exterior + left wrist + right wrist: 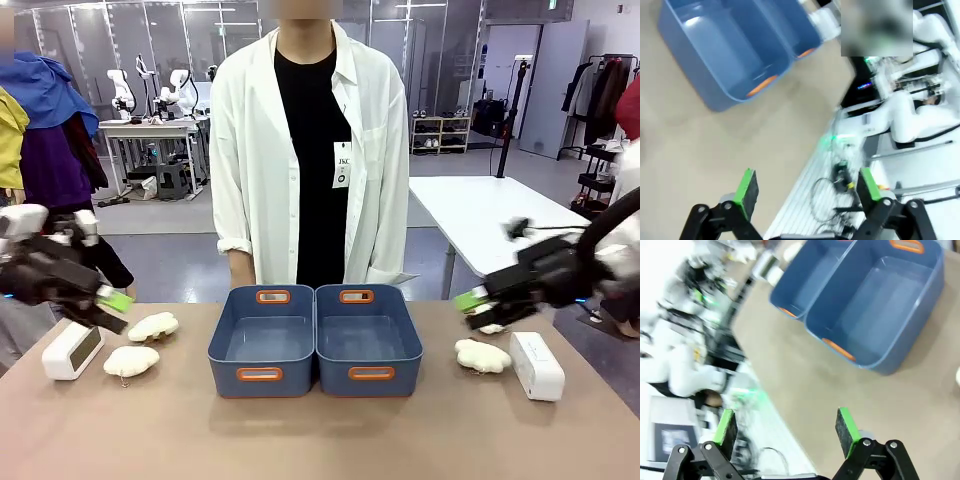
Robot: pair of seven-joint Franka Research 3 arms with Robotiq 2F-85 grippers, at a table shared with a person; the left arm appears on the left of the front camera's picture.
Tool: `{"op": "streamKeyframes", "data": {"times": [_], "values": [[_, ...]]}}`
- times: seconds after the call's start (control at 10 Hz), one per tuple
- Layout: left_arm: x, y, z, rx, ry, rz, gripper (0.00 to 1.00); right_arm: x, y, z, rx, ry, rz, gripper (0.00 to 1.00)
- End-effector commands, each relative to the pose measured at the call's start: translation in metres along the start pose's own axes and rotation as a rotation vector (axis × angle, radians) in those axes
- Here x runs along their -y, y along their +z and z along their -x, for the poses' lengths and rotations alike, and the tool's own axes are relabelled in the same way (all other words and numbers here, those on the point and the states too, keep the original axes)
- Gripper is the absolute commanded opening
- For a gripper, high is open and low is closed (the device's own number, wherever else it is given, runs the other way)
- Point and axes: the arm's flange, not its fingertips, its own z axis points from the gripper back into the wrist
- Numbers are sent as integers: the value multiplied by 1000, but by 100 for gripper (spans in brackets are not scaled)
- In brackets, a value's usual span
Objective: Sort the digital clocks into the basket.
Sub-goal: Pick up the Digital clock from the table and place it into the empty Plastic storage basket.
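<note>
Two digital clocks on the table, both outside the bins. Left-side clock (72,352) sits lower left in the front view, grey display facing me and too small for me to read. Right-side clock (537,366) is lower right, lying end-on.

Two blue baskets (315,340) sit side by side, touching, mid-frame, with orange handle slots at both ends. They also show, blurred, upper left in the left wrist view (715,50) and upper right in the right wrist view (880,305).

Left gripper (110,308) hangs high over the table, well clear of the left-side clock; its own camera (807,187) shows the green pads wide apart with nothing between them. Right gripper (473,308) hovers mid-right, between the baskets and the right-side clock; its pads are likewise spread and empty (786,427).

In the way: cream plush toys. Two on the left (131,360) (152,326) lie between that clock and the baskets. One on the right (483,355) is just beside the right-side clock, and another (490,327) is partly hidden behind the right gripper.

Person (310,150) in a white shirt stands at the far edge. Shirt tag (342,163) print is too small for me to read.
</note>
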Motion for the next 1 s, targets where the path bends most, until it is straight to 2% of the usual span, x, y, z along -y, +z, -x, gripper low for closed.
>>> {"op": "streamKeyframes", "data": {"times": [0.0,0.1,0.2,0.4,0.5,0.8,0.9], "values": [[-39,66,41,219,75,253,100,39,81,42,259,-197,-220,100],[-47,100,64,330,40,303,100,47,113,61,310,-216,-204,100],[-52,130,82,425,41,302,100,51,140,75,348,-255,-174,100],[-47,182,115,518,7,226,100,49,182,96,436,-276,-126,100],[-46,203,125,581,6,197,100,46,193,104,413,-290,-84,100],[-44,217,121,651,92,155,100,36,206,103,493,-254,-9,100],[-45,218,138,602,44,167,100,50,211,110,455,-294,-67,100]]}}
